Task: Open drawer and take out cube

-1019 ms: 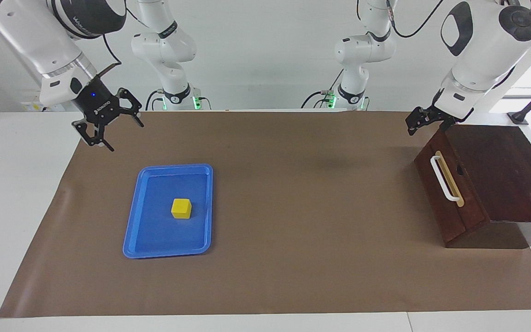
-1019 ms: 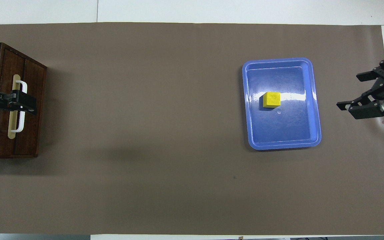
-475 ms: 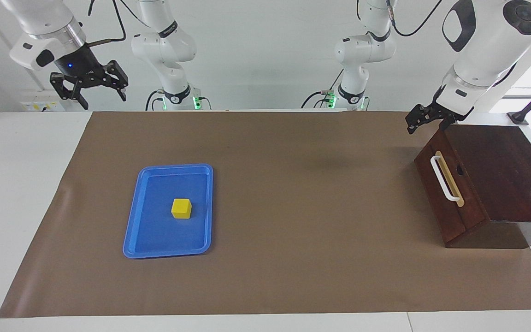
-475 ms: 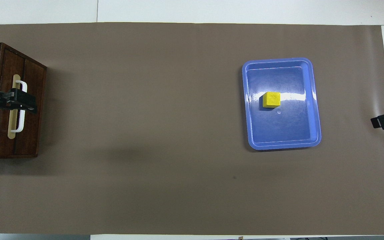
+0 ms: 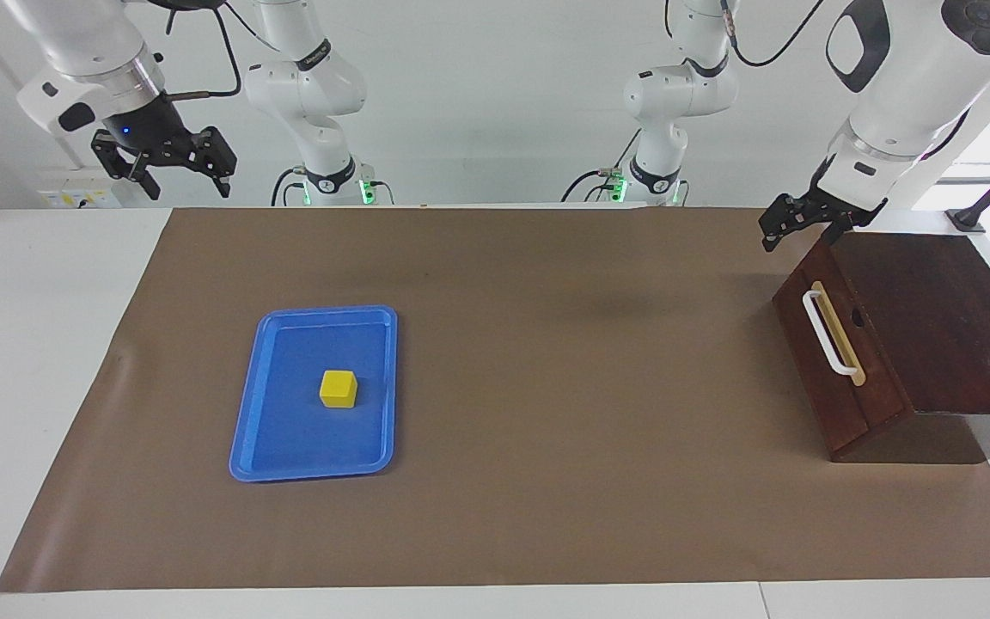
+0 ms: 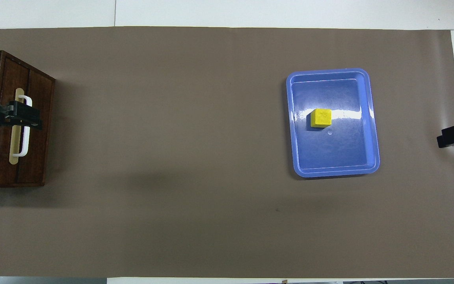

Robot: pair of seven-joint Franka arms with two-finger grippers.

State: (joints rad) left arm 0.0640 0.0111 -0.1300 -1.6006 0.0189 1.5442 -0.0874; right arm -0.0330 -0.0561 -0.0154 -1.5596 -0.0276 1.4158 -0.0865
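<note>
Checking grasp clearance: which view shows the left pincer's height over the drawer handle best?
The facing view. It shows the left pincer raised above the drawer, clear of the white handle. The overhead view only shows that pincer overlapping the handle, which hides the height gap.

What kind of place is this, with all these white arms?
Probably a robotics lab: several white robot arms stand at a table covered with brown paper, set with a blue tray, a yellow cube and a wooden drawer.

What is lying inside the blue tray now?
Only the yellow cube rests in the blue tray, near its middle. The patch of tray floor under the cube is hidden.
</note>
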